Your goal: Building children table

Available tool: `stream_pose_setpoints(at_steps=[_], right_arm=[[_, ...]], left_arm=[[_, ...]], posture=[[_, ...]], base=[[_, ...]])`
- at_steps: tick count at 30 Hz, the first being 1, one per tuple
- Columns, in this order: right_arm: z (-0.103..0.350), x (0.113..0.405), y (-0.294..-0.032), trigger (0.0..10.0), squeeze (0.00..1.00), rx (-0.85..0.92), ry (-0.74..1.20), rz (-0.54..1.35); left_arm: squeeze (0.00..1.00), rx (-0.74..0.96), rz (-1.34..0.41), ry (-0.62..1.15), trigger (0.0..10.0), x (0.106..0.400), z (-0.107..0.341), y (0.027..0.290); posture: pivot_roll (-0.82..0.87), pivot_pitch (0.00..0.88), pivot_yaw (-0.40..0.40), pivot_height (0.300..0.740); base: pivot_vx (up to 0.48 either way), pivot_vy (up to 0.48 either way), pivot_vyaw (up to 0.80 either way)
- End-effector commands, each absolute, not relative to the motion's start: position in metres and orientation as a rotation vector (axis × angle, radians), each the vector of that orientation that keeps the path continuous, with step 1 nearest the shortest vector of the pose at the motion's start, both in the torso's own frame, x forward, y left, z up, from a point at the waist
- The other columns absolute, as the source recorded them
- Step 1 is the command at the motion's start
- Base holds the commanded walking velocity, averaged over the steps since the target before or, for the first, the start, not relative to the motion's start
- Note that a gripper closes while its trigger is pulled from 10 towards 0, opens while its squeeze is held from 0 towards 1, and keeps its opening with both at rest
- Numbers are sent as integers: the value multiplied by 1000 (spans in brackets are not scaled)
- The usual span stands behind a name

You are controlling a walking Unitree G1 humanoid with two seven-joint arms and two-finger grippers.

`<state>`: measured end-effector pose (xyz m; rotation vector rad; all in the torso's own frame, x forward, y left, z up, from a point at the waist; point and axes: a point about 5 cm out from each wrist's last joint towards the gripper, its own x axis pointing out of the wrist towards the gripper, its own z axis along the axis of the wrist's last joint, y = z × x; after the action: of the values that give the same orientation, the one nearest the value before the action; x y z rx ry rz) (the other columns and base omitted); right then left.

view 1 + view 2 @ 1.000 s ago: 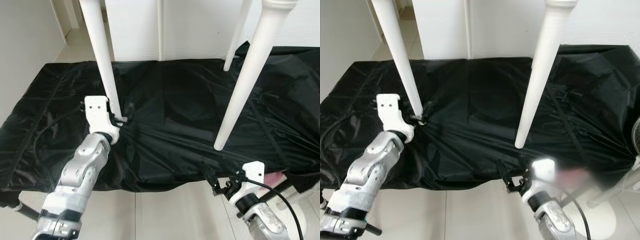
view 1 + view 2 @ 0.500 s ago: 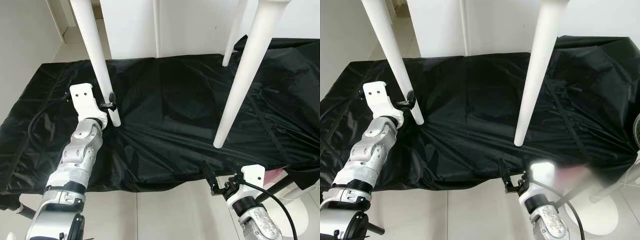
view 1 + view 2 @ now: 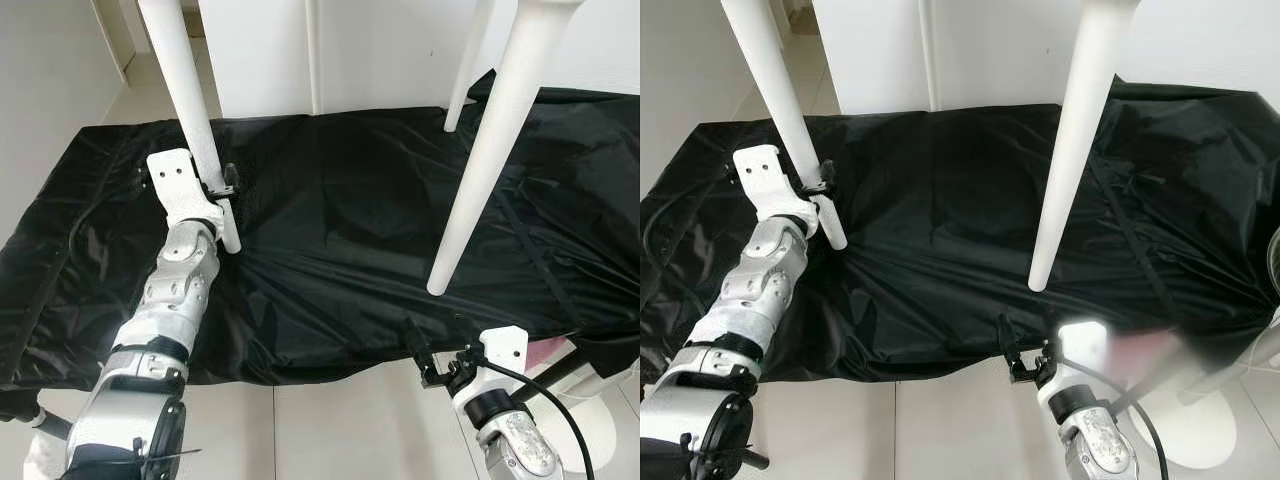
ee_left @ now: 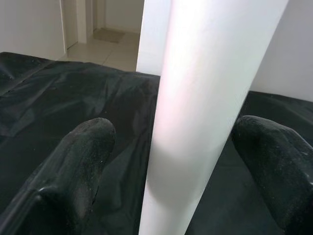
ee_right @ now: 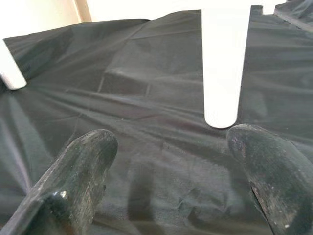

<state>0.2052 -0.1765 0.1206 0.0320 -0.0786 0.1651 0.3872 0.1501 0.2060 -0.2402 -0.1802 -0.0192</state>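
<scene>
Four white table legs point downward over a black sheet; left gripper [image 3: 222, 192] straddles the near-left leg [image 3: 196, 110], jaws apart, unclamped — closing off-centre could let it slip; right gripper [image 3: 437, 352] open, empty

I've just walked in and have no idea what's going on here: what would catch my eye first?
White table legs hang over a black cover spread across the worktop. The left gripper is raised to the near left leg, its open black fingers on either side of it without touching. The right gripper is low at the cover's front edge, open, pointing at the near right leg.
</scene>
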Motion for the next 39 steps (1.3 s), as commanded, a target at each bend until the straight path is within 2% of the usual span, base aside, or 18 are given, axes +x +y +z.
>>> stream_pose_setpoints(at_steps=[1,5,12,20,27,39], right_arm=[[120,204,-179,10000,0,25,-85,133],[120,202,-182,10000,0,12,-118,9],[127,210,-183,10000,0,-12,-170,-94],[132,224,-179,10000,0,-15,-195,-94],[142,263,-178,10000,0,-28,-243,-95],[143,288,-176,10000,0,-65,-253,-65]], left_arm=[[0,-208,-203,-195,10000,387,204,141],[0,-213,-246,-200,10000,391,203,136],[0,-205,-273,-203,10000,394,204,132],[0,-206,-286,-205,10000,396,205,131],[0,-191,-292,-224,10000,399,210,132],[0,-178,-321,-234,10000,399,210,128]], posture=[[-102,63,72,740],[-106,68,74,740],[-108,66,83,740],[-111,59,89,740],[-101,44,90,740],[-77,48,97,740]], base=[[0,0,0],[0,0,0],[0,0,0],[0,0,0],[0,0,0],[0,0,0]])
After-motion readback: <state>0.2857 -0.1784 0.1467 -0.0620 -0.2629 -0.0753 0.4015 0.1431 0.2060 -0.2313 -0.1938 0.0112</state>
